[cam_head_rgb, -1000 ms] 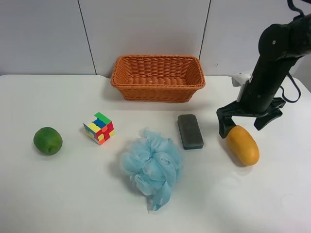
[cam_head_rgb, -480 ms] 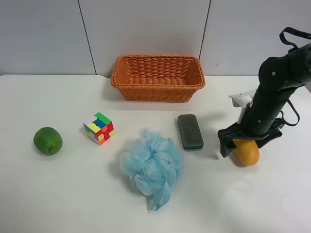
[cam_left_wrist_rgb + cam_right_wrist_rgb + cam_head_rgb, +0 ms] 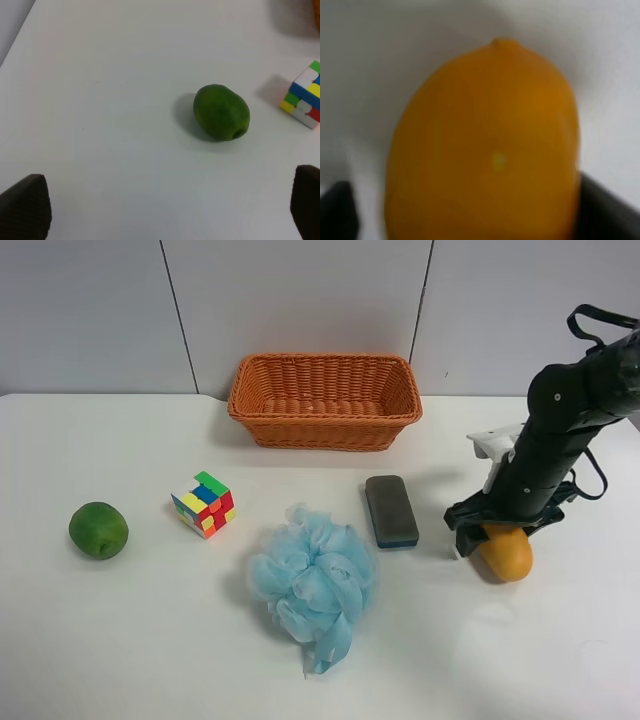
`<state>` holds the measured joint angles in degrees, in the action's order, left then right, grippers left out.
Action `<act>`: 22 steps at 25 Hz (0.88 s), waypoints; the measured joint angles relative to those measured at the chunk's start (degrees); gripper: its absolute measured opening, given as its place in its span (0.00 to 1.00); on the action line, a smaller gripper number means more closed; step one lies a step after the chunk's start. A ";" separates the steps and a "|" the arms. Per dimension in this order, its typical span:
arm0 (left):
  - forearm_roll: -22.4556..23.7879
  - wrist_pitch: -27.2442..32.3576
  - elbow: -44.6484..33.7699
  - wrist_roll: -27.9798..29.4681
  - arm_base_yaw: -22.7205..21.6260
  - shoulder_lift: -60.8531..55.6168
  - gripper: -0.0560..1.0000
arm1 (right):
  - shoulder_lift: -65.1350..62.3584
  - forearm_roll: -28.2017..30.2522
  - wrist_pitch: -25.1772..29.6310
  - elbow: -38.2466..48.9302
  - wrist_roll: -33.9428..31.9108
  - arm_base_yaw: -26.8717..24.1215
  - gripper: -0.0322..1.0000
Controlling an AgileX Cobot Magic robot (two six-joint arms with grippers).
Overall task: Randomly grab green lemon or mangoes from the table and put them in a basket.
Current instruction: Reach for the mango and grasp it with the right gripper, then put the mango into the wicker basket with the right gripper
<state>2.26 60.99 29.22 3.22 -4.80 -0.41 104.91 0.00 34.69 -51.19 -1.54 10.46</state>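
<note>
The yellow-orange mango (image 3: 508, 552) lies on the white table (image 3: 150, 640) at the exterior high view's right. My right gripper (image 3: 503, 535) is lowered over it, with a jaw on each side, still open. In the right wrist view the mango (image 3: 485, 150) fills the frame between the dark fingertips (image 3: 605, 210); one touches it and the other stands apart. The green lemon (image 3: 98, 530) lies far off at that view's left. In the left wrist view the lemon (image 3: 221, 112) lies ahead of my open, empty left gripper (image 3: 160, 210). The orange wicker basket (image 3: 320, 430) stands at the back middle.
A colourful puzzle cube (image 3: 204, 504) sits beside the lemon and shows in the left wrist view (image 3: 304, 95). A blue bath puff (image 3: 313, 580) and a dark eraser block (image 3: 391, 510) lie mid-table, in front of the basket.
My right gripper has come down from just above the mango to sit around it, and the jaws have narrowed a little. The mango and everything else stay put.
</note>
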 joint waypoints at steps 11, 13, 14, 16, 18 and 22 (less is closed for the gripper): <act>0.00 0.00 0.00 0.00 0.00 0.00 0.95 | -0.82 0.00 0.41 0.04 -0.38 0.00 0.64; 0.00 0.00 0.00 0.00 0.00 0.00 0.95 | -3.58 0.00 0.85 0.12 -0.38 0.00 0.64; 0.00 0.00 0.00 0.00 0.00 0.00 0.95 | -5.51 0.00 1.07 0.17 -0.38 0.00 0.64; 0.00 0.00 0.00 0.00 0.00 0.00 0.95 | -11.22 -0.39 1.28 0.04 -0.38 0.00 0.64; 0.00 0.00 0.00 0.00 0.00 0.00 0.95 | -16.75 -1.04 1.47 -0.88 -0.38 0.00 0.64; 0.00 0.00 0.00 0.00 0.00 0.00 0.95 | -25.11 -3.56 -1.50 -5.63 -0.48 0.00 0.64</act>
<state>2.26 60.99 29.22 3.22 -4.80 -0.41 79.80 -3.56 33.19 -56.82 -2.03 10.46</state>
